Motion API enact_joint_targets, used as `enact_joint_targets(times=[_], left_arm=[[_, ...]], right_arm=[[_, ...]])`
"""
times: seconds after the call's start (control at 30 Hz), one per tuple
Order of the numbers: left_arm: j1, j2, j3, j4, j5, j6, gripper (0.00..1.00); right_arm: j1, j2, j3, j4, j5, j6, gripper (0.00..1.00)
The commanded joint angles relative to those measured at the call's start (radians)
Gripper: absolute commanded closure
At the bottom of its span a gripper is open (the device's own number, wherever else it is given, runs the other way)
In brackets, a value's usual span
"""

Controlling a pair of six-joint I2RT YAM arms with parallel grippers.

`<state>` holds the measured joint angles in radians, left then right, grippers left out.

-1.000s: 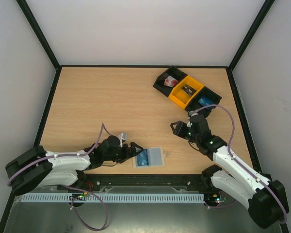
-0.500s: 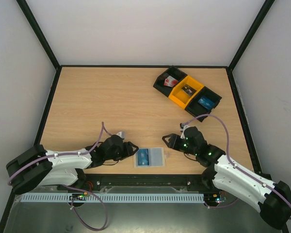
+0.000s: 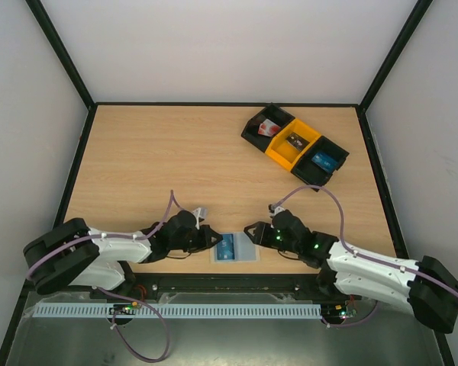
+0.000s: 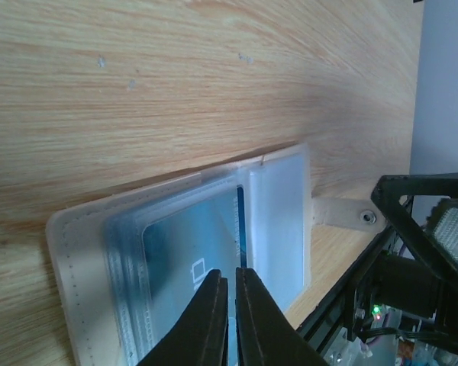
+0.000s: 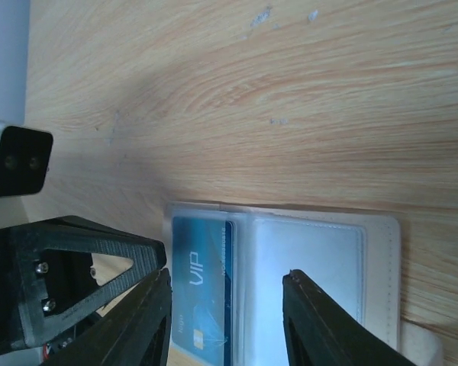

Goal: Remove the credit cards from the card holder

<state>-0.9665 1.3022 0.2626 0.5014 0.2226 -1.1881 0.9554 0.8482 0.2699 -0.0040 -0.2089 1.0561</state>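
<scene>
The card holder (image 3: 246, 248) lies flat near the table's front edge, with a credit card (image 3: 227, 248) in its left pocket. My left gripper (image 3: 212, 238) is shut, its tips over that card (image 4: 187, 255) on the holder (image 4: 278, 202). I cannot tell whether the tips press on it. My right gripper (image 3: 251, 231) is open and hovers low over the holder (image 5: 313, 263). One finger is beside the card (image 5: 202, 286) and the other is over the empty pocket. Another blue card (image 3: 323, 159) lies in the nearer black bin.
Three joined bins stand at the back right: a black one (image 3: 256, 130) with a red-and-white item, a yellow one (image 3: 284, 152) with a small dark item, and a black one (image 3: 337, 155). The holder's tab (image 4: 343, 215) points to the right.
My left gripper has gone from wide open to shut beside the holder. My right arm has swung from near the bins down to the holder, its jaws narrowing a little.
</scene>
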Motion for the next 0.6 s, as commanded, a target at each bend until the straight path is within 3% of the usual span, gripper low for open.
enact_joint_targets(times=[0.0, 0.23, 0.57], left_arm=[[-0.009, 0.023, -0.016, 0.049, 0.027, 0.021, 0.93], [-0.011, 0.060, -0.026, 0.052, 0.026, 0.016, 0.94], [-0.015, 0.103, -0.020, 0.041, 0.047, 0.037, 0.90]], right_arm=[[0.031, 0.073, 0.004, 0.089, 0.031, 0.026, 0.60], [0.108, 0.186, -0.008, 0.180, 0.044, 0.067, 0.62], [0.129, 0.271, -0.006, 0.251, 0.031, 0.081, 0.72]])
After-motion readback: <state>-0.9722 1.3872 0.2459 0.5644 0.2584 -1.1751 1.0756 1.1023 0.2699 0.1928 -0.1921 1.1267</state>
